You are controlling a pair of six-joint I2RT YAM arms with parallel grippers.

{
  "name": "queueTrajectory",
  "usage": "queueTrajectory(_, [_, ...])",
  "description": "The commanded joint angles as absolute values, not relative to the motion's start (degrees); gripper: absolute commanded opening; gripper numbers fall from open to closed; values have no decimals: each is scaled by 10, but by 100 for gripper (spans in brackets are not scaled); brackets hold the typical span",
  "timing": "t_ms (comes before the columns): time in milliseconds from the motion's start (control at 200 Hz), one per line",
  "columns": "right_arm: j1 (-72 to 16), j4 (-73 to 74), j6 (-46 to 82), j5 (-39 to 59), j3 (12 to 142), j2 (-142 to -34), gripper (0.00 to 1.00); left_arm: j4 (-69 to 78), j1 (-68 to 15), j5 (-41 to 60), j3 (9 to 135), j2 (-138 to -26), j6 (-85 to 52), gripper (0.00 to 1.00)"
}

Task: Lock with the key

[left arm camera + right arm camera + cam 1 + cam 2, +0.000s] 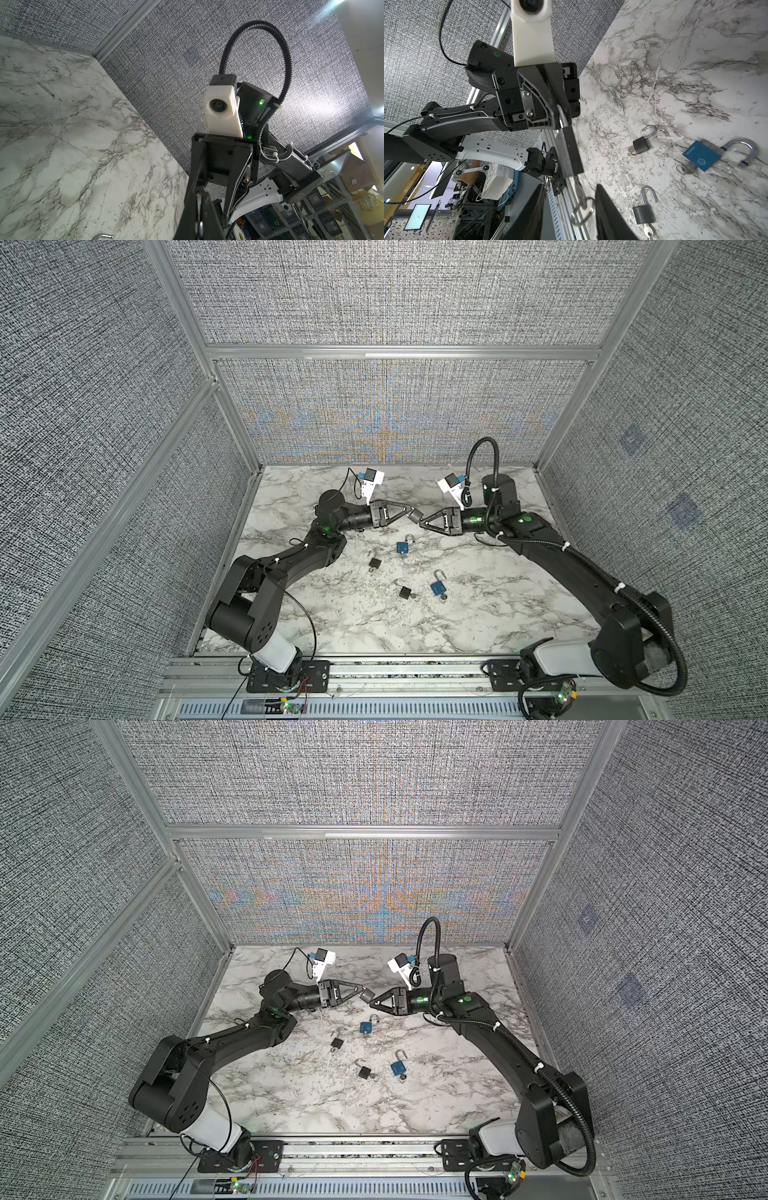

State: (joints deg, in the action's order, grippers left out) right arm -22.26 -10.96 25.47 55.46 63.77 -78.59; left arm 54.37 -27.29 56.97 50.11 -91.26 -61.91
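Note:
A black padlock (570, 151) hangs in the air above the marble table (478, 614), seen in both top views (414, 515) (367, 994). My left gripper (409, 512) (560, 116) is shut on its silver shackle (199, 197). A key (579, 189) with a wire ring (581, 212) sticks out of the padlock's far end. My right gripper (571, 199) (420, 522) faces the left one. Its jaws stand open on either side of the key and ring, and neither finger touches them.
Several other padlocks lie open on the table below, with keys in them: a blue one (402, 547), a black one (375, 563), another black one (405, 592) and a second blue one (437, 588). Fabric walls close in the table.

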Motion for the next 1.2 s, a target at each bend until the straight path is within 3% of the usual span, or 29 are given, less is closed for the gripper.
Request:
queueTrajectory(0, [-223, -96, 258, 556, 647, -783, 41, 561, -273, 575, 504, -912, -612, 0])
queueTrajectory(220, [-223, -97, 258, 549, 652, -795, 38, 560, -273, 576, 504, -911, -612, 0])
queueTrajectory(570, [-223, -97, 261, 556, 637, -795, 0, 568, -271, 569, 505, -915, -619, 0])
queueTrajectory(1195, [-216, -98, 262, 549, 603, -761, 0, 634, -249, 583, 504, -922, -673, 0])
